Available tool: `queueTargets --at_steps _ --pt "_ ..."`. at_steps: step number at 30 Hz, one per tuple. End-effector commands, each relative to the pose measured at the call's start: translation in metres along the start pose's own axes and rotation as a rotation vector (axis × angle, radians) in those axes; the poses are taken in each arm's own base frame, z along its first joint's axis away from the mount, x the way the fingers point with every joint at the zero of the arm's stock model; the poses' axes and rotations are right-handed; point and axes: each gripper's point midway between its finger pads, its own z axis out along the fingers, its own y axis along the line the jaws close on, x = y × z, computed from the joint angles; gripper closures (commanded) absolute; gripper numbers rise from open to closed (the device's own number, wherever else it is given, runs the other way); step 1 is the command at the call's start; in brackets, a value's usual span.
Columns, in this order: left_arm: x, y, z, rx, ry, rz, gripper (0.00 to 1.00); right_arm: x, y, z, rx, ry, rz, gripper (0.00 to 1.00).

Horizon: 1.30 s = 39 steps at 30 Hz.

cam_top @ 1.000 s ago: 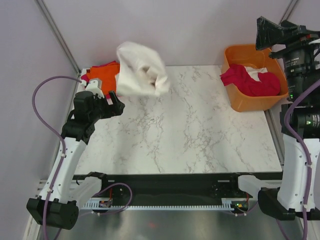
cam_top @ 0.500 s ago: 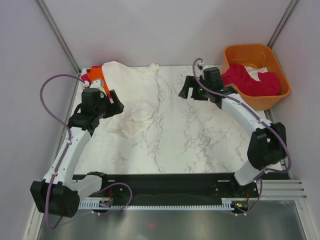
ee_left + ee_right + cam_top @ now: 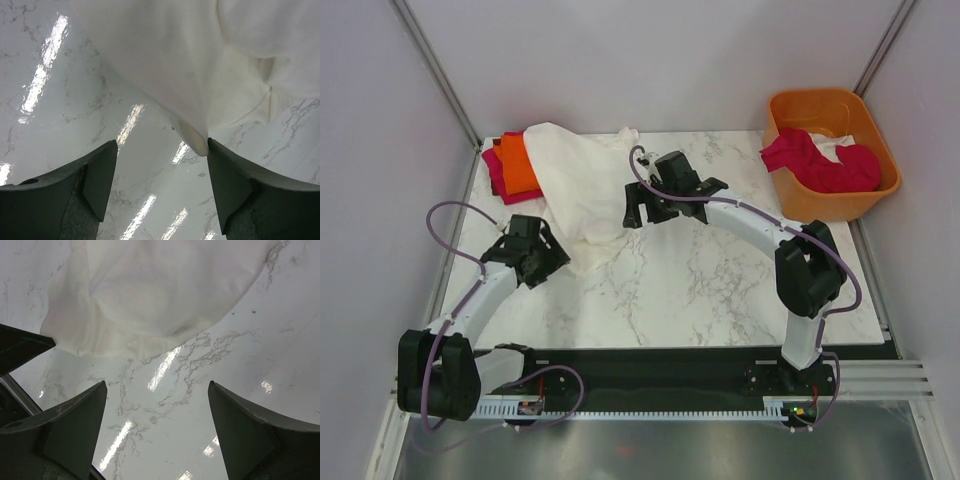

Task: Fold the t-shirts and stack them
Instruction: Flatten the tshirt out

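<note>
here, white t-shirt (image 3: pixel 582 190) rumpled at the far left of the worktop (image 3: pixel 720 290), overlapping the folded orange t-shirt (image 3: pixel 520 163) in the corner, left gripper (image 3: pixel 162 145) and right gripper (image 3: pixel 157 385) both spread wide, empty, beside its edges

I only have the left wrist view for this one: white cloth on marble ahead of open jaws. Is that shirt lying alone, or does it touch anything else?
Observer: The white t-shirt has its far corner draped over a folded pile at far left, an orange t-shirt on a folded magenta-red t-shirt.
Reviewer: Where is the other arm?
Observer: The right gripper is at that shirt's right edge, jaws open with nothing between them.
Reviewer: Any shirts left to fold?
Observer: Yes. The orange tub at far right holds a crumpled magenta-red t-shirt and some white cloth.
</note>
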Motion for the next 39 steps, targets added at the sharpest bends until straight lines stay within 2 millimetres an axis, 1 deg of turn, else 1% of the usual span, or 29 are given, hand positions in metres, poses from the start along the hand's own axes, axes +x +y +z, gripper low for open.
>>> queueTargets --at_steps 1,3,5,6,7,8,9,11,12,13,14,15,17,18,19,22,23,24,26,27,29,31,33,34,35,36,37,38,39 --pt "-0.020 -0.013 0.005 0.041 -0.101 -0.072 0.21 -0.011 0.003 -0.003 -0.025 -0.030 -0.030 0.09" --pt "-0.034 -0.020 0.004 0.073 -0.156 -0.060 0.23 -0.009 0.005 -0.002 -0.033 -0.029 -0.030 0.09" --pt "-0.043 -0.024 0.007 0.077 -0.192 -0.060 0.34 -0.006 0.005 0.000 -0.038 -0.024 -0.032 0.09" --pt "-0.046 -0.025 0.010 0.077 -0.200 -0.053 0.43 -0.005 0.004 0.002 -0.041 -0.022 -0.029 0.09" --pt "-0.047 -0.026 0.014 0.068 -0.202 -0.053 0.72 -0.004 0.008 0.003 -0.060 -0.016 -0.027 0.09" --pt "-0.049 -0.026 0.025 0.042 -0.184 -0.041 0.96 -0.006 0.010 0.005 -0.069 -0.020 -0.022 0.10" --pt "-0.051 -0.029 0.029 0.035 -0.178 -0.036 0.98 -0.004 0.011 0.011 -0.074 -0.011 -0.019 0.10" --pt "-0.051 -0.025 0.027 0.017 -0.186 -0.073 0.98 -0.011 0.028 0.016 -0.096 -0.018 -0.036 0.10" --pt "-0.049 -0.021 0.020 0.016 -0.196 -0.094 0.98 -0.017 0.047 0.024 -0.102 -0.027 -0.073 0.10" --pt "-0.046 -0.016 0.012 0.023 -0.208 -0.116 0.98 -0.018 0.056 0.029 -0.090 -0.025 -0.098 0.10" --pt "-0.043 -0.012 -0.005 0.070 -0.253 -0.126 0.98 -0.013 0.056 0.035 -0.036 0.004 -0.124 0.10" --pt "-0.041 -0.009 -0.012 0.090 -0.274 -0.130 0.98 -0.018 0.074 0.051 -0.038 0.005 -0.171 0.10" --pt "-0.036 -0.004 -0.023 0.128 -0.311 -0.138 0.98 -0.011 0.077 0.068 0.002 0.042 -0.198 0.10" --pt "-0.019 0.014 -0.031 0.083 -0.270 -0.184 0.98 -0.012 0.087 0.083 0.006 0.043 -0.215 0.10" --pt "-0.020 0.019 -0.035 0.071 -0.295 -0.222 0.98 -0.009 0.089 0.089 0.018 0.049 -0.226 0.11" --pt "-0.016 0.025 -0.042 0.068 -0.297 -0.221 0.98 0.007 0.099 0.113 0.025 0.084 -0.260 0.12" --pt "-0.014 0.025 -0.042 0.072 -0.291 -0.217 0.98 0.018 0.100 0.124 0.022 0.107 -0.267 0.14" --pt "-0.013 0.026 -0.042 0.073 -0.290 -0.218 0.98 0.022 0.113 0.128 0.010 0.103 -0.288 0.16" --pt "-0.009 0.027 -0.040 0.076 -0.283 -0.219 0.98 0.039 0.110 0.143 0.040 0.133 -0.317 0.20" --pt "-0.008 0.028 -0.039 0.075 -0.279 -0.219 0.98 0.035 0.113 0.145 0.061 0.116 -0.330 0.20" --pt "-0.007 0.027 -0.041 0.086 -0.281 -0.211 0.98 0.039 0.098 0.152 0.130 0.119 -0.331 0.23" --pt "-0.006 0.027 -0.043 0.097 -0.286 -0.205 0.98 0.029 0.080 0.151 0.231 0.081 -0.350 0.23" --pt "-0.005 0.028 -0.043 0.101 -0.285 -0.197 0.98 0.019 0.077 0.146 0.259 0.057 -0.393 0.22" --pt "-0.003 0.029 -0.043 0.102 -0.286 -0.196 0.98 0.015 0.081 0.145 0.242 0.042 -0.406 0.22" --pt "-0.002 0.031 -0.042 0.098 -0.283 -0.193 0.98 0.003 0.090 0.135 0.219 0.012 -0.438 0.22" --pt "0.000 0.033 -0.040 0.090 -0.281 -0.195 0.98 0.003 0.092 0.132 0.215 0.008 -0.454 0.22" --pt "0.002 0.034 -0.037 0.084 -0.274 -0.193 0.98 -0.007 0.099 0.127 0.203 -0.032 -0.463 0.22" --pt "0.004 0.036 -0.036 0.078 -0.268 -0.195 0.98 -0.019 0.106 0.114 0.198 -0.071 -0.473 0.22" --pt "0.005 0.036 -0.035 0.076 -0.265 -0.194 0.98 -0.021 0.106 0.112 0.203 -0.081 -0.485 0.22"
